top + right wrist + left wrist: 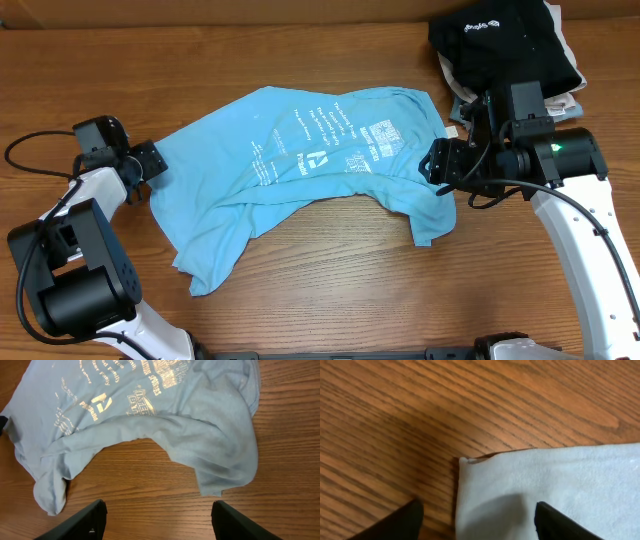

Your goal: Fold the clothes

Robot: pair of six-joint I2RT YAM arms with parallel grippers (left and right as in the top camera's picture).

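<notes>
A: Where was the T-shirt (300, 160)?
B: Its corner lay between the left gripper (477, 527)'s spread jaws, unclamped; the right gripper (157, 520) hung apart above it.
A: Advice?
B: Bite deeper; catch both layers.

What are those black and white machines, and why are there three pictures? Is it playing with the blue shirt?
Those are two robot arms sitting at a wooden table. Each arm ends in two fingers that can pinch things. One picture is taken from above the table. The other two come from little cameras on the arms' wrists, so you see the dark fingers at the bottom. On the table lies a crumpled light blue T-shirt with white writing, which the robot should fold. In the far corner sits a black garment on other folded clothes. The left arm's fingers sit around a corner of the shirt but are not pinching it. The right arm's fingers are open above the shirt, holding nothing.
</notes>
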